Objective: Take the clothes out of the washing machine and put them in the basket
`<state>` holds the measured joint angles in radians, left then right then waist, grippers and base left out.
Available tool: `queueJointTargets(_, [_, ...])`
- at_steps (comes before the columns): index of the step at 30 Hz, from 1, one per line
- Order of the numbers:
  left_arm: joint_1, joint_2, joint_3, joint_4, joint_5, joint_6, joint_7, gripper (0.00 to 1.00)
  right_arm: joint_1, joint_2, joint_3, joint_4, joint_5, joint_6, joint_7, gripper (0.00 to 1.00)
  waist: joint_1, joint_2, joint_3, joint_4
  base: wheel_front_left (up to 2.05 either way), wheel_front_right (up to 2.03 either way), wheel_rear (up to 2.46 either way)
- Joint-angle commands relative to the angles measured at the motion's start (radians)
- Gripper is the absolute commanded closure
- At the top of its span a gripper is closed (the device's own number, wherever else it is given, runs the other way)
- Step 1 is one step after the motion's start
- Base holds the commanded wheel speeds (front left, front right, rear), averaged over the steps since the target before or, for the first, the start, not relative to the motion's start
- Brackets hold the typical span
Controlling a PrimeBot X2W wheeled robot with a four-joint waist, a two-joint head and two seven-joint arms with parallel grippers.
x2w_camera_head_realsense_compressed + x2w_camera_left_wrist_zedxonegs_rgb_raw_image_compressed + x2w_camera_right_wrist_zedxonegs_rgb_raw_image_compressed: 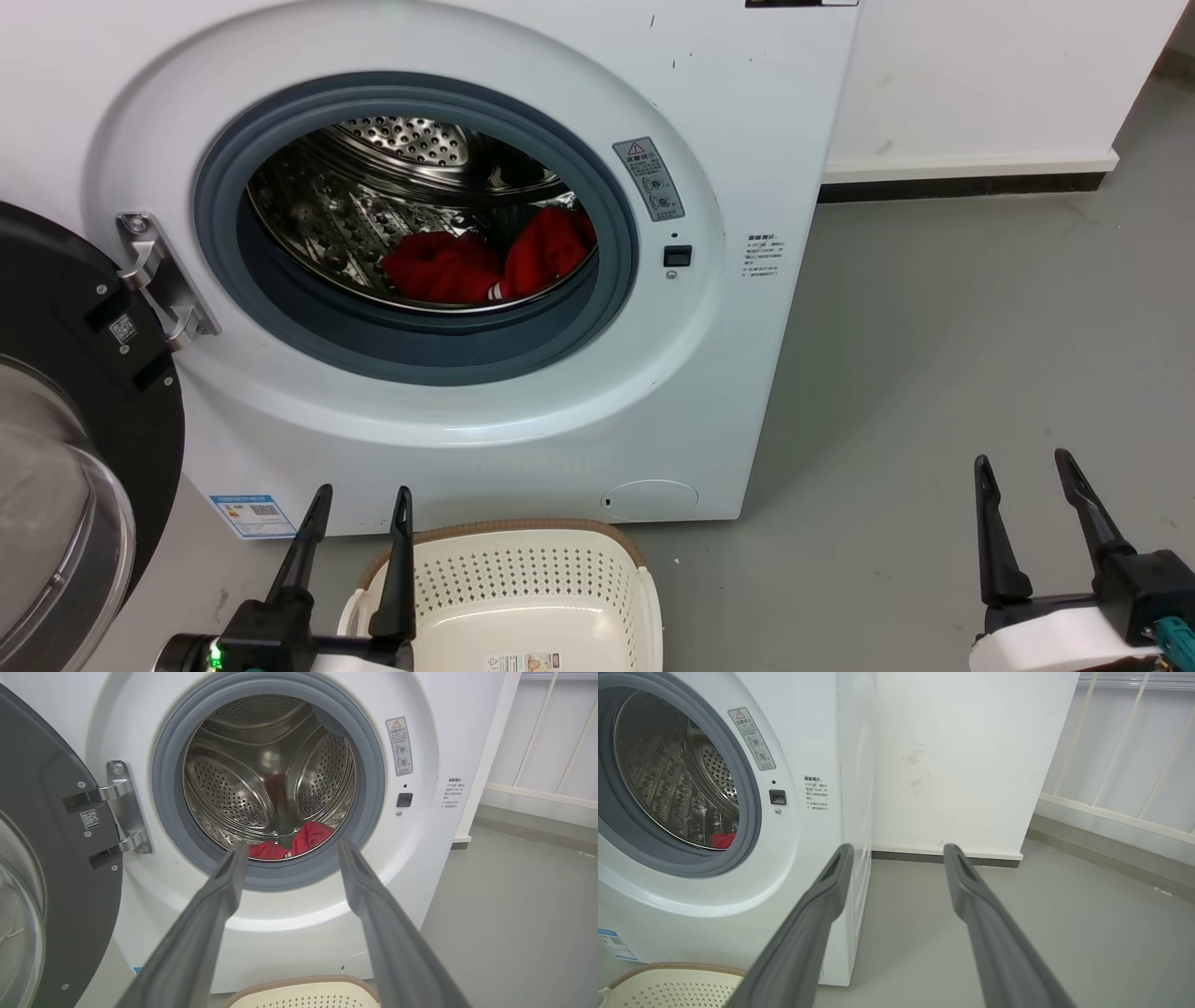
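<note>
The white washing machine (747,140) stands with its door swung open to the left. Red clothes (485,261) lie at the bottom of the steel drum (392,177), a striped trim showing near the gasket; the left wrist view shows the clothes (292,843) low in the opening, and the right wrist view catches a red patch of clothes (723,840). The cream basket (523,597) sits on the floor below the opening with nothing in it. My left gripper (364,499) is open just left of the basket. My right gripper (1022,467) is open over the floor, well right of the machine.
The black-rimmed glass door (56,467) hangs open at the far left on a metal hinge (159,280). Grey floor (934,373) stretches to the right of the machine. A white wall with dark skirting (971,182) stands behind, and a white railing (1125,751) runs farther right.
</note>
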<state>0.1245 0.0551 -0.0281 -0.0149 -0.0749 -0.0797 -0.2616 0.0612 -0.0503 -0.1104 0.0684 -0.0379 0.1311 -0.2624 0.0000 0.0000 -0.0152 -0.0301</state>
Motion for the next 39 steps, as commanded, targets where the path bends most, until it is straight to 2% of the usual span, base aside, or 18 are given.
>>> queueJointTargets(1, [0.005, -0.003, 0.004, 0.001, 0.001, -0.009, -0.005, 0.00, -0.007, 0.000, 0.001, 0.003, -0.001, -0.001, -0.004, 0.00, 0.0000, 0.0000, 0.000, 0.000, 0.00, 0.00, 0.00])
queueJointTargets(12, [-0.005, -0.005, 0.027, 0.003, 0.010, -0.025, -0.005, 0.00, -0.012, 0.000, 0.003, 0.010, 0.015, -0.001, -0.004, 0.00, 0.0000, 0.0000, 0.003, 0.001, 0.00, 0.00, 0.00])
queueJointTargets(16, [0.001, -0.005, 0.040, 0.007, 0.010, -0.033, -0.005, 0.00, -0.026, 0.000, 0.019, 0.011, 0.015, -0.001, -0.004, 0.00, 0.0000, 0.0000, 0.021, -0.023, 0.00, 0.00, 0.00])
queueJointTargets(19, [-0.013, -0.005, 0.051, 0.013, 0.007, -0.038, -0.004, 0.00, -0.040, 0.000, 0.024, 0.006, 0.026, -0.001, -0.003, 0.00, 0.0000, 0.0000, 0.050, -0.050, 0.00, 0.00, 0.00])
queueJointTargets(23, [-0.090, 0.006, 0.074, 0.014, -0.003, -0.044, -0.004, 0.00, -0.074, 0.000, 0.025, -0.019, 0.035, -0.001, -0.003, 0.00, 0.0000, 0.0000, 0.150, -0.089, 0.00, 0.00, 0.00])
queueJointTargets(28, [-0.279, 0.083, 0.090, 0.049, -0.026, -0.049, -0.004, 0.00, -0.136, 0.000, 0.021, -0.049, 0.049, -0.001, -0.003, 0.00, 0.0000, 0.0000, 0.309, -0.131, 0.00, 0.00, 0.00])
queueJointTargets(33, [-0.552, 0.221, 0.034, 0.211, -0.102, -0.049, -0.001, 0.00, -0.199, 0.000, 0.029, -0.068, 0.076, -0.001, -0.003, 0.00, 0.0000, 0.0000, 0.470, -0.163, 0.00, 0.00, 0.00])
queueJointTargets(39, [-0.947, 0.403, -0.082, 0.422, -0.182, -0.049, 0.174, 0.00, -0.263, 0.001, 0.033, -0.095, 0.115, -0.001, -0.003, 0.00, 0.0000, 0.0000, 0.637, -0.198, 0.00, 0.00, 0.00])
